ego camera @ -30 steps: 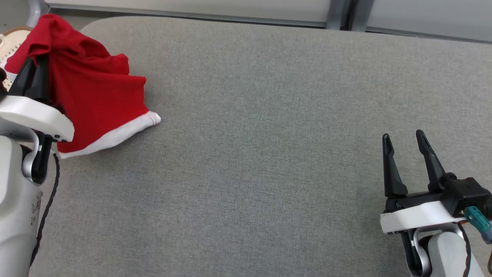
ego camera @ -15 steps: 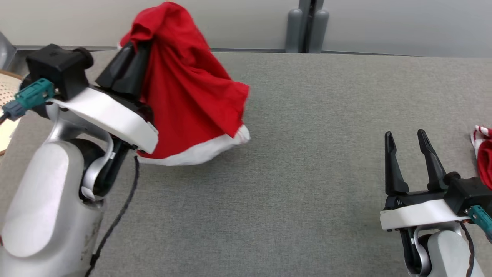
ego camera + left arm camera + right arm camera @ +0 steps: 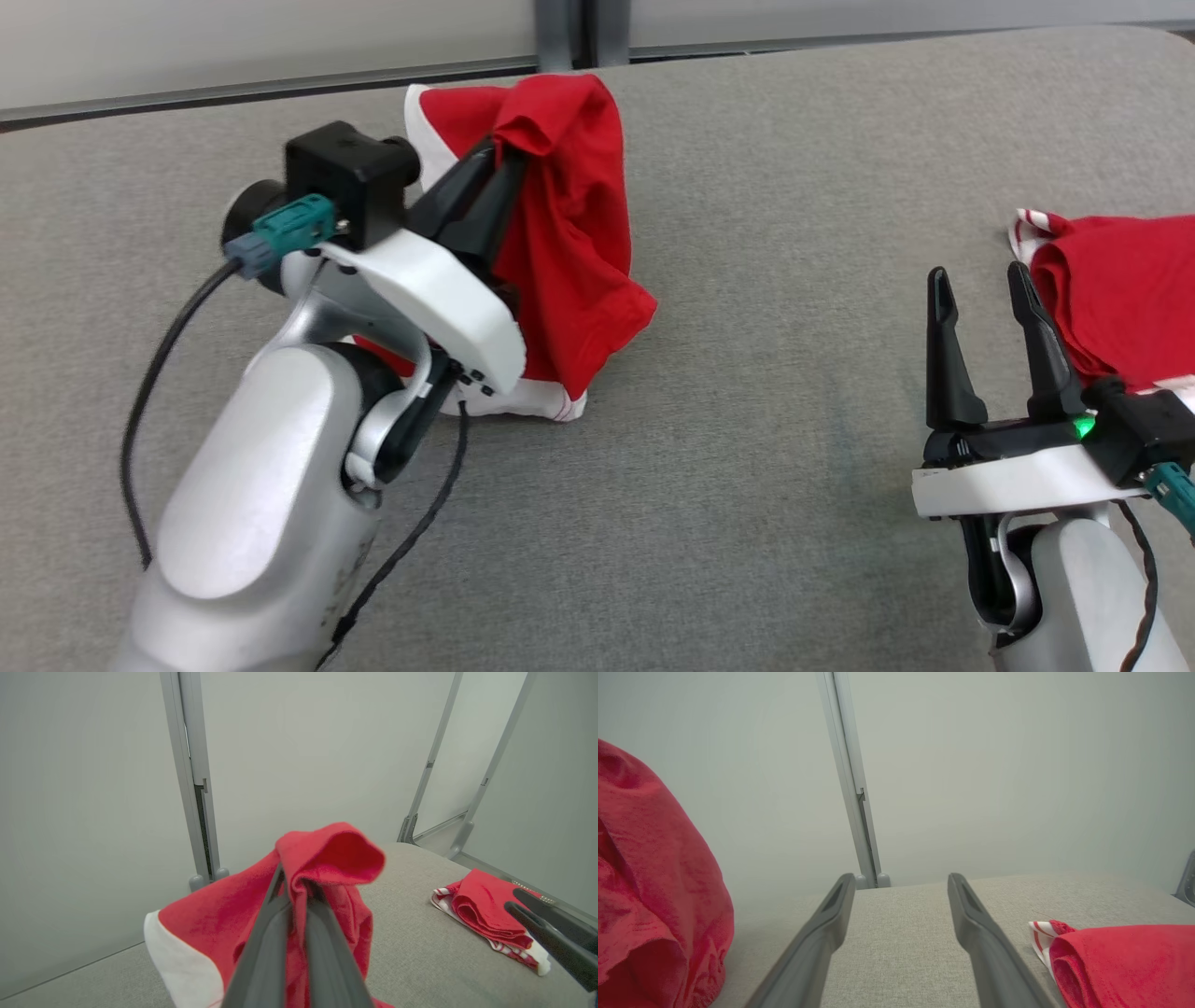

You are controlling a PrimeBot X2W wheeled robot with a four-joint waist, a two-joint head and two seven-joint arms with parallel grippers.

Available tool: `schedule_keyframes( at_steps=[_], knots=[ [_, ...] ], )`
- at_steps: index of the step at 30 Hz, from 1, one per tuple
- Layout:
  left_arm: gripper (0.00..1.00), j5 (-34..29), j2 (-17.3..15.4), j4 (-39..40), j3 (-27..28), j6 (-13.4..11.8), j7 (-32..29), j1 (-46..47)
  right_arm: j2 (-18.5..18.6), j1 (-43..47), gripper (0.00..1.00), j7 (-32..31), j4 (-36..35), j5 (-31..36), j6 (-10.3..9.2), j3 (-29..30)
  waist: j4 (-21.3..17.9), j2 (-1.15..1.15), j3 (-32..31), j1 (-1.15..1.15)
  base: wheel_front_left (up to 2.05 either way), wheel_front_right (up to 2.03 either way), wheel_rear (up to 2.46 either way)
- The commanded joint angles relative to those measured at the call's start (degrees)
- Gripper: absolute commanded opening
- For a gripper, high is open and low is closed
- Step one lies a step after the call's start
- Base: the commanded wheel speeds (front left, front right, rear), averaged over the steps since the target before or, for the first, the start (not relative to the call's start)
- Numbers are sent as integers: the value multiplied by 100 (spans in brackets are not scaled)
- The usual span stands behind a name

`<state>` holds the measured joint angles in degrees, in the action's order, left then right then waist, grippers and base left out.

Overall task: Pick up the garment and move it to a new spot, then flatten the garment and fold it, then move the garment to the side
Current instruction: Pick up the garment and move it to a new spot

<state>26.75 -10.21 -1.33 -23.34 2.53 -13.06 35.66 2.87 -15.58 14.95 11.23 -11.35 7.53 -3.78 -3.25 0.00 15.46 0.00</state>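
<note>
Garment (image 3: 579, 233) upright, long axis near vertical

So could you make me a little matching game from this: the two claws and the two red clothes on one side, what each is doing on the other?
Things:
1. left gripper
2. right gripper
3. white-hemmed garment
4. striped-trim garment

States:
A. lies on the grey table, far right
B. open, holding nothing
C. hangs bunched, lifted by its top
D. shut on red cloth

Pairs: 1-D, 2-B, 3-C, 4-A
</note>
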Motion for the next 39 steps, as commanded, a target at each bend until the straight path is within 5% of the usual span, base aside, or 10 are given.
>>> schedule_keyframes(
  at_steps=[1,10,11,12,23,34,39],
  knots=[
    [0,-25,48,-82,-36,25,48,92,8,-71,100,32,-25,-46,-8,-1,-311,0,240,0,0,0,0],
    [0,-213,624,-1540,-589,-57,775,605,6,-161,100,34,-28,-167,-6,-118,-758,0,454,0,0,0,0],
    [65,-212,639,-1744,-717,-25,784,598,5,-154,100,33,-21,-157,-6,-126,-768,0,456,0,0,0,0],
    [100,-219,655,-1912,-823,0,798,601,6,-144,100,33,-12,-152,-6,-131,-773,0,455,0,0,0,0],
    [100,144,710,-2193,-799,-111,2031,807,9,29,100,33,108,88,-6,-72,-205,0,124,0,0,0,0],
    [100,-137,-344,-1670,-184,-515,2715,-101,8,279,100,33,124,452,-6,121,821,0,-413,0,0,0,0],
    [100,-158,-547,-1538,-48,-588,2813,-1014,12,455,100,33,185,605,-6,186,1160,0,-577,0,0,0,0]
  ],
)
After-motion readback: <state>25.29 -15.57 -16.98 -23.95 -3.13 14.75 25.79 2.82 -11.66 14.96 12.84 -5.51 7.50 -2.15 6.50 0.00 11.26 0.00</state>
